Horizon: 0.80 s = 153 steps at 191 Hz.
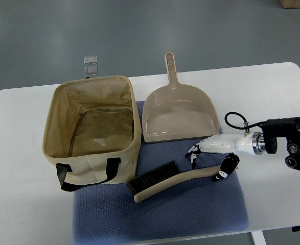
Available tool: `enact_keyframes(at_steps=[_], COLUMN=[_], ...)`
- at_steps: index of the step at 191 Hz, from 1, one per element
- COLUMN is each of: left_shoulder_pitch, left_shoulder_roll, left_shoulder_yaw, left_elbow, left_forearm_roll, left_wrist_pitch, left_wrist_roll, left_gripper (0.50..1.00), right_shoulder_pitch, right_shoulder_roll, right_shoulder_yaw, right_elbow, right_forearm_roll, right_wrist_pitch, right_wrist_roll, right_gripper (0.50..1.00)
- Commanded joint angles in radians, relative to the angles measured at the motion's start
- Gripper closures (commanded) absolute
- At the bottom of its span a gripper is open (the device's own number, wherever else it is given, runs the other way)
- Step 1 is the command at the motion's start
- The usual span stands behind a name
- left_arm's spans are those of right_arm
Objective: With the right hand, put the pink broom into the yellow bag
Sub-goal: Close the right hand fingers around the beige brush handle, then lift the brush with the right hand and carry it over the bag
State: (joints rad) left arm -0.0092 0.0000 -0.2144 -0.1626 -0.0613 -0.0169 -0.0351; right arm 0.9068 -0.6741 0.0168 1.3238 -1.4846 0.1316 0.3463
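Observation:
The pink-beige broom (175, 182) lies on the blue mat (190, 214), its black bristles (151, 178) toward the yellow bag and its handle end toward the right. The yellow fabric bag (63, 153) stands open on the left with black handles. My right hand (207, 166) comes in from the right and sits just over the handle's right end. Its fingers (194, 153) are spread on the far side of the handle. Its thumb (224, 171) is at the handle's tip. It holds nothing.
A matching dustpan (178, 112) lies behind the broom, its handle pointing away. Two small metal clips (91, 65) lie on the floor behind the bag. The white table (272, 92) ends close on the right and near sides.

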Motion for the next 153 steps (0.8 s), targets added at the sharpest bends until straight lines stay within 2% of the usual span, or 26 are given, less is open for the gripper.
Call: enact_keyframes(at_steps=[1, 29, 67, 74, 86, 124, 153], left_shoulder_pitch=[0.000, 0.000, 0.000, 0.000, 0.000, 0.000, 0.000], left_shoulder_roll=[0.000, 0.000, 0.000, 0.000, 0.000, 0.000, 0.000], left_shoulder_yaw=[0.000, 0.000, 0.000, 0.000, 0.000, 0.000, 0.000], left_elbow=[0.000, 0.000, 0.000, 0.000, 0.000, 0.000, 0.000], left_forearm_roll=[0.000, 0.000, 0.000, 0.000, 0.000, 0.000, 0.000], left_wrist_pitch=[0.000, 0.000, 0.000, 0.000, 0.000, 0.000, 0.000], left_wrist_roll=[0.000, 0.000, 0.000, 0.001, 0.000, 0.000, 0.000], left_gripper=[0.500, 0.500, 0.500, 0.500, 0.500, 0.500, 0.500], right_shoulder_pitch=[0.000, 0.000, 0.000, 0.000, 0.000, -0.002, -0.002], right_shoulder_roll=[0.002, 0.004, 0.001, 0.001, 0.001, 0.001, 0.001], right_shoulder_yaw=[-0.001, -0.001, -0.001, -0.001, -0.001, 0.000, 0.000], right_elbow=[0.000, 0.000, 0.000, 0.000, 0.002, 0.002, 0.002], right_forearm_roll=[0.000, -0.005, -0.022, -0.023, -0.023, -0.043, -0.045], right_wrist_pitch=[0.000, 0.002, 0.002, 0.002, 0.002, 0.000, 0.000], right_wrist_roll=[0.000, 0.002, 0.007, 0.007, 0.007, 0.013, 0.023], right_gripper=[0.724, 0.775, 0.818, 0.846, 0.863, 0.989, 1.000])
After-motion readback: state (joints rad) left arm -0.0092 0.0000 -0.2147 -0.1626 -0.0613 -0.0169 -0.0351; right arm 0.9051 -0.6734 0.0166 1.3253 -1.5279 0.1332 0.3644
